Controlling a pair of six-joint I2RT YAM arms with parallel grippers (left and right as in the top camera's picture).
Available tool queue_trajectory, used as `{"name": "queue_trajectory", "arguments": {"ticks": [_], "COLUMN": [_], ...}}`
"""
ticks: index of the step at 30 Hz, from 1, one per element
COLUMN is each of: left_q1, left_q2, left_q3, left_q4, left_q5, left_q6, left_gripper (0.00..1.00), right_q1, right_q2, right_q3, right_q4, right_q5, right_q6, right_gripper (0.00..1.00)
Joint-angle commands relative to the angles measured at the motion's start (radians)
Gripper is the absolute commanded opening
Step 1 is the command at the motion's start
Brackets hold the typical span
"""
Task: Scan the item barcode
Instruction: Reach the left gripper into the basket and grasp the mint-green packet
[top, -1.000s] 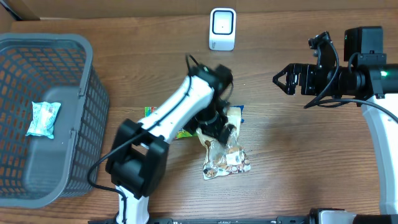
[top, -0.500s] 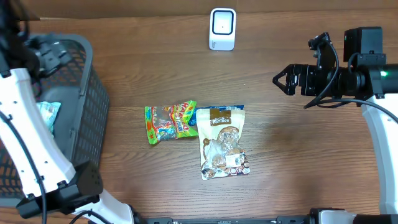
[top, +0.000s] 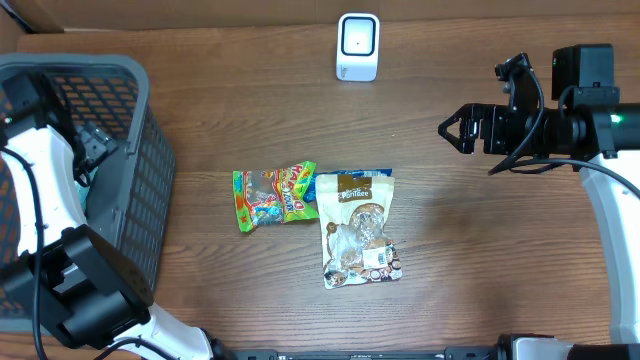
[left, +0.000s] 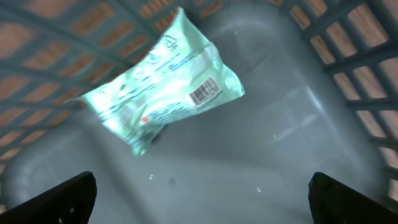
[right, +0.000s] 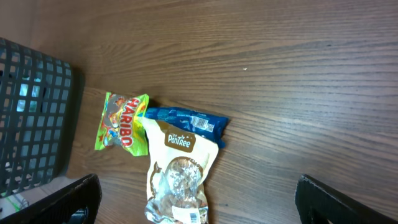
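Left gripper (left: 202, 200) is spread as wide as it goes and holds nothing. Its wrist view shows only the two dark fingertips (left: 59, 199), at the bottom corners and well apart. Beyond them lies the packet (left: 163, 93), pale green and glossy, flat on the grey floor of the basket (left: 292, 130). It lies at a slant, with its barcode (left: 204, 92) face up near its right-hand end. The small print beside the barcode is too blurred to read. Nothing touches the packet. From overhead, the left arm bends over the basket on the table's left side and hides most of the packet in that view.

Outside the basket, near the middle of the table (top: 480, 270), three more items lie close together. A Haribo bag (top: 275, 195) is on the left. A blue pack (top: 365, 174) is partly tucked under the top of a PanTree pouch (top: 360, 235). The pouch's top corner meets the Haribo bag's edge. The pouch has a clear window and a small white label at its lower end. A white scanner (top: 357, 46) stands at the far edge, well apart from all three.

Right gripper (top: 446, 128) is also spread wide and empty. It is held over the table's right side, pointing towards the middle, well apart from the items.
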Motion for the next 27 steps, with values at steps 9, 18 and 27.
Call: {"name": "queue_trajectory", "arguments": {"ticks": [9, 18, 27], "left_q1": [0.045, 0.076, 0.077], "left_q2": [-0.008, -0.008, -0.007], "left_q3": [-0.251, -0.398, -0.491], "left_q4": [0.344, 0.544, 0.675], "left_q5": [-0.149, -0.117, -0.116], "left_q6": [0.245, 0.349, 0.372], "left_gripper": [0.99, 0.9, 0.36], "right_q1": [0.004, 0.004, 0.004], "right_q2": [0.0, 0.0, 0.0], "right_q3": [-0.004, -0.004, -0.004], "right_q4": [0.004, -0.002, -0.006], "right_q5": [0.002, 0.002, 0.002], "right_q6": [-0.001, -0.001, -0.001], "right_gripper": [1.0, 1.0, 1.0]}}
